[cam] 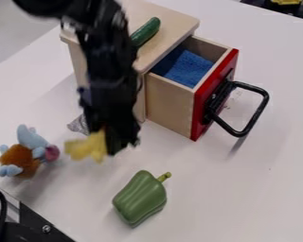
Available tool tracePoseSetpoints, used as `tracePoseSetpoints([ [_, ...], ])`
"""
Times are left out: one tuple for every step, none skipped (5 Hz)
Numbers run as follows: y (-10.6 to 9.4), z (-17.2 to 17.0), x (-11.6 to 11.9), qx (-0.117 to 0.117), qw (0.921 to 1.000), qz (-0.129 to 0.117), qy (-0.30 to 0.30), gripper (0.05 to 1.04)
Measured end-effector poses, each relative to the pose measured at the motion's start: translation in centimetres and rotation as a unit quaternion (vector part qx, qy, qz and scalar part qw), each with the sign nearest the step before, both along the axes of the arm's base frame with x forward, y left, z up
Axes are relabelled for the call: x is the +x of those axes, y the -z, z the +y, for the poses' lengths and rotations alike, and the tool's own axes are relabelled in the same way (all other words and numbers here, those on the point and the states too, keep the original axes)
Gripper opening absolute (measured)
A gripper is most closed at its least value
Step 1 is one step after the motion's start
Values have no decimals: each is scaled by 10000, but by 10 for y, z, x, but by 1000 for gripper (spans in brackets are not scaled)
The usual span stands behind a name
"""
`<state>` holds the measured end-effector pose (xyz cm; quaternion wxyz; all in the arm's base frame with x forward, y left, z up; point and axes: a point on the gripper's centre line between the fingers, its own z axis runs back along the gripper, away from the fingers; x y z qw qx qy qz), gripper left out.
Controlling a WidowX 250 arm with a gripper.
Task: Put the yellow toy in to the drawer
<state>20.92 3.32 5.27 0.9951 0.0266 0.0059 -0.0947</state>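
Yellow toy (85, 147) clamped in the end effector (110, 141), both blurred, outside the drawer (172, 104) and near the blue-and-orange plush toy (19, 156). Drawer stands open, red front, black handle (262, 98), blue cloth (189, 68) inside. Cucumber (147, 31) lies on top of the wooden cabinet (173, 20). Green pepper (139, 198) and plush toy rest on the white desk (236, 194)

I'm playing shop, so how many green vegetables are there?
2. A cucumber lies on top of the wooden drawer box, and a green pepper is on the white table, nearer the camera. Another might be hidden behind the robot arm.
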Motion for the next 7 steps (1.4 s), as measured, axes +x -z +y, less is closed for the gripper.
tracePoseSetpoints([
  [-50,-18,17,-29,9992,-317,-254,370],
  [-100,-27,59,95,9962,-744,-432,370],
  [-111,-27,108,192,9949,-826,-547,370],
  [-111,-23,126,320,9948,-753,-613,369],
  [-97,-24,127,281,9950,-613,-738,417],
  [-83,-32,132,38,9938,-597,-942,739],
  [-74,-37,134,2,9937,-497,-1007,991],
])
